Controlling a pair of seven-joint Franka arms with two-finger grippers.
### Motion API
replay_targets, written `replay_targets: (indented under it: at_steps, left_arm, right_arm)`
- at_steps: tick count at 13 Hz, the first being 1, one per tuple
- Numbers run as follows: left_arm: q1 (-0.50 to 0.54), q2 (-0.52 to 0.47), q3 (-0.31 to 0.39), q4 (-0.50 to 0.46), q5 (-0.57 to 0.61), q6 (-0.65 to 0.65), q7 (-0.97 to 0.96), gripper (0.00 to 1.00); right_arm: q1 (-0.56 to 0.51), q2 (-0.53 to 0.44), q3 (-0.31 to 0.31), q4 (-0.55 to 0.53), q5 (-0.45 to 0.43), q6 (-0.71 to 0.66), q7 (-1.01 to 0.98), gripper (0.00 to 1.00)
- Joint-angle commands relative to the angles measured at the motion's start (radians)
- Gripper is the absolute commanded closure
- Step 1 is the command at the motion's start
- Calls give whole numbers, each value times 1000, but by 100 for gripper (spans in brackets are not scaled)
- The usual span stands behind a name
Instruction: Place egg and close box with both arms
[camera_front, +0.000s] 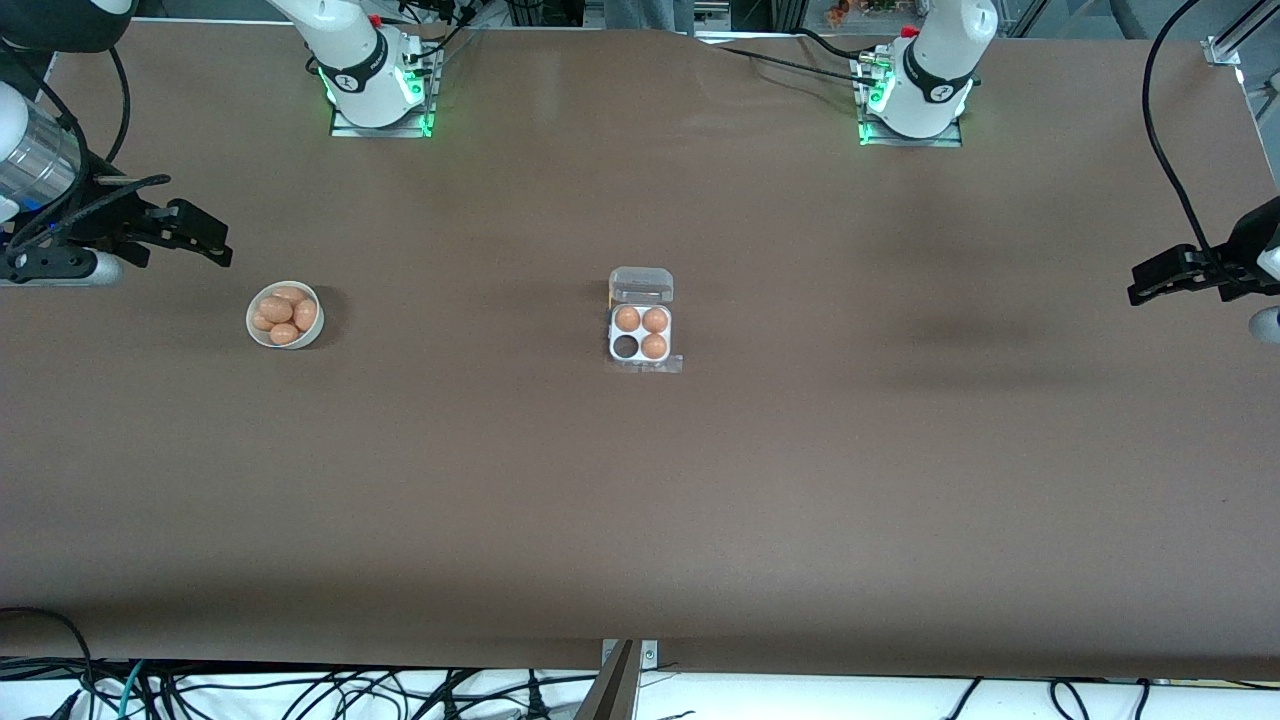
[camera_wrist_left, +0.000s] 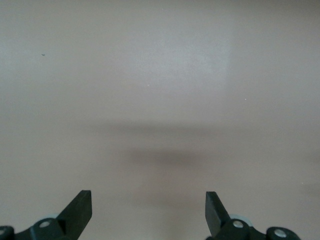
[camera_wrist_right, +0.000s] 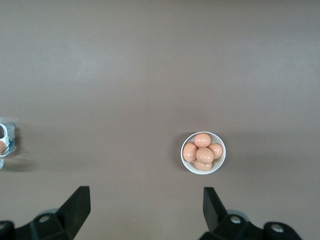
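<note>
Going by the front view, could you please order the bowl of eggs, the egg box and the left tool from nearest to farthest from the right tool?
From the right tool:
1. Bowl of eggs, toward the right arm's end.
2. Egg box, mid-table, lid open.
3. Left tool, over the left arm's end.
</note>
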Motion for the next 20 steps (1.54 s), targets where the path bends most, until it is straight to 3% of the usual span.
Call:
replay_targets:
  at_steps: [1, 13, 18, 20]
  left_arm:
    - [9, -9, -11, 14, 8, -6, 17, 0]
    - [15, -14, -6, 14, 8, -8, 18, 0]
    - [15, -14, -5, 12, 8, -8, 18, 0]
    - [15, -14, -5, 12, 8, -8, 18, 0]
  right_arm:
    - [-3, -9, 6, -2, -14, -10, -5, 0]
    - [0, 0, 8, -7, -16, -23, 5, 0]
    - [-3, 187, 5, -7, -88, -66, 1, 0]
    - [-9, 256, -1, -42, -94, 10, 5, 0]
